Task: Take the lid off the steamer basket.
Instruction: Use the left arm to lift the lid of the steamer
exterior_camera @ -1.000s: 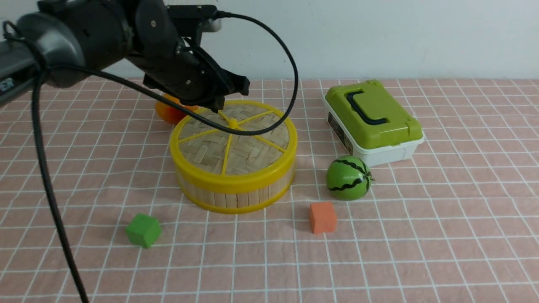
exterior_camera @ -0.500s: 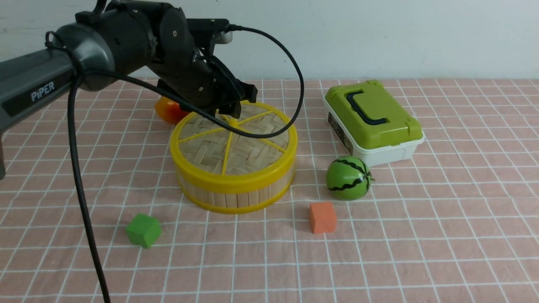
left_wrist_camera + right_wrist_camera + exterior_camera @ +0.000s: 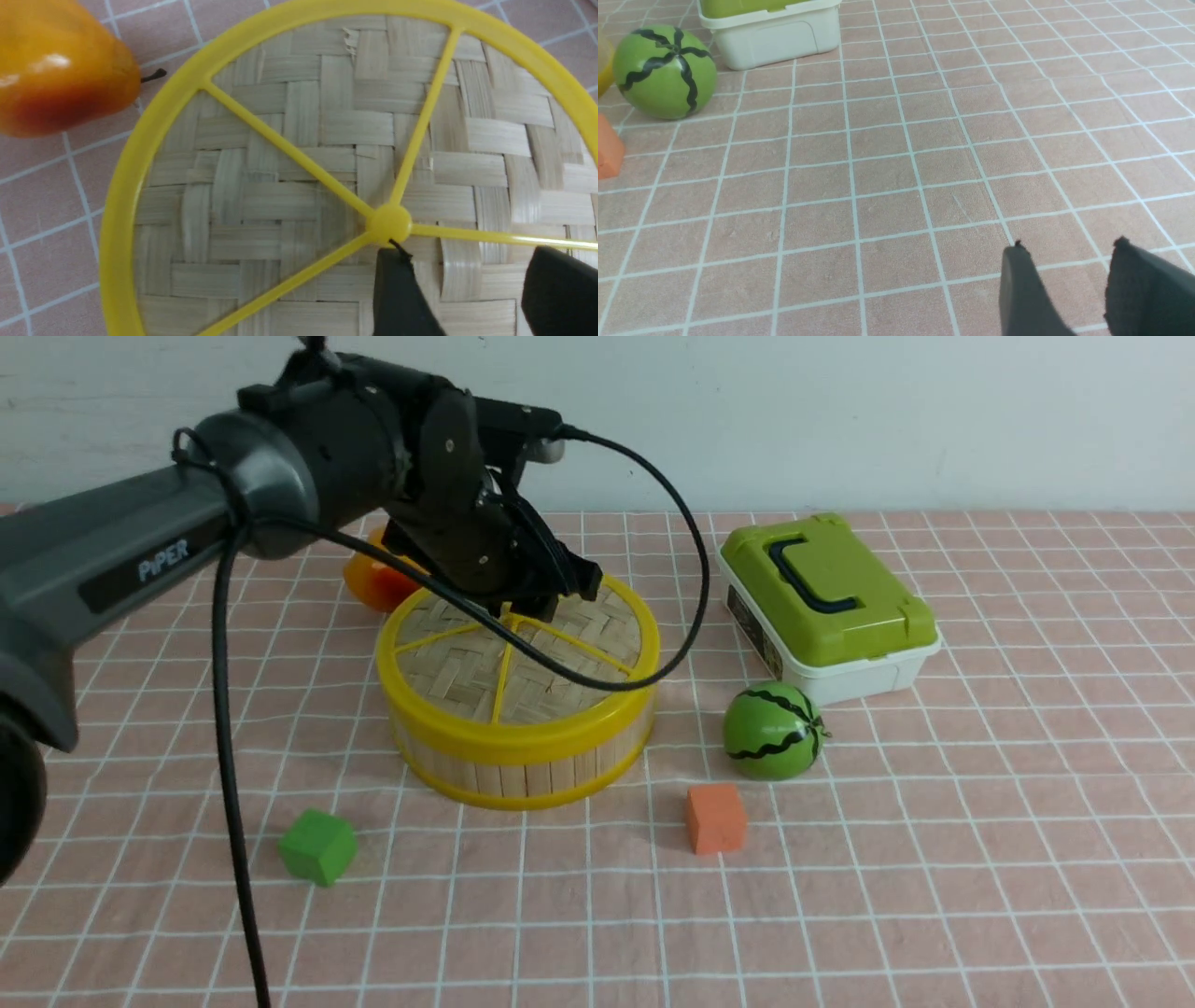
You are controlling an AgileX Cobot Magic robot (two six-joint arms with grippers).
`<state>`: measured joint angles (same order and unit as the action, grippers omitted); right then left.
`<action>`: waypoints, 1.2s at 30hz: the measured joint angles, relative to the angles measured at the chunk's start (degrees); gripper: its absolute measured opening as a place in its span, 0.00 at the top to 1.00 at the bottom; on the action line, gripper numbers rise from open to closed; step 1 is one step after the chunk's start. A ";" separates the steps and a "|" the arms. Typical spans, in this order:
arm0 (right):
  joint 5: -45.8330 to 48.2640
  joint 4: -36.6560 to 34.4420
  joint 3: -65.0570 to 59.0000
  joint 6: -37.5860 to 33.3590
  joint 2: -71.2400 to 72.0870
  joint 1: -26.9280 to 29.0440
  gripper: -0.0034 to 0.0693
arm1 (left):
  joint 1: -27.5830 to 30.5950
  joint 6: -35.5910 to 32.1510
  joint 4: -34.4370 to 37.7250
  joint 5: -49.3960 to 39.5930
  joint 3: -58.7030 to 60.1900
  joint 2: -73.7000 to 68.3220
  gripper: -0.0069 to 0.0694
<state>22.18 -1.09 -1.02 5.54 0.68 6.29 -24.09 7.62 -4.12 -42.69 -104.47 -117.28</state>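
Note:
The lid, woven bamboo with a yellow rim and spokes, sits flat on the steamer basket at mid-table. My left gripper hovers low over the lid's far half and is open. In the left wrist view one of its fingertips lies just beside the centre knob. The other is off to the side, and only the lid shows between them. My right gripper is open above bare tablecloth and holds nothing. It does not show in the front view.
An orange pear-like fruit lies behind the basket on the left. A white box with a green lid stands at the right, with a toy watermelon and an orange cube in front of it. A green cube sits front left. The arm's black cable hangs over the lid.
My left arm has swung to the right and further over the lid. Its jaws have gone from nearly shut to wide open. The lid and basket have not moved.

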 joint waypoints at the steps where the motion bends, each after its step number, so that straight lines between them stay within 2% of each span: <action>1: 0.00 0.00 0.00 0.00 0.00 0.00 0.62 | -0.11 1.54 -0.64 0.61 0.00 -0.40 0.44; 10: 0.00 0.00 0.00 0.00 0.00 0.00 0.62 | 0.16 10.74 -2.33 4.41 0.00 -0.70 0.44; 18: 0.00 0.00 0.00 0.00 0.00 0.00 0.62 | 0.16 11.48 -2.59 5.41 -0.06 -3.04 0.45; 23: 0.00 0.00 0.00 0.00 0.00 0.00 0.62 | 0.16 12.20 -2.81 5.36 -0.13 -3.04 0.53; 27: 0.00 0.00 0.00 0.00 0.00 0.00 0.62 | 0.16 12.97 -3.89 5.24 -0.13 -3.04 0.63; 36: 0.00 0.00 0.00 0.00 0.00 0.00 0.62 | 0.16 13.08 -4.52 5.23 -0.13 -3.23 0.75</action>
<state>22.18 -1.09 -1.02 5.54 0.68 6.29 -23.93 20.70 -8.63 -37.46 -104.60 -120.51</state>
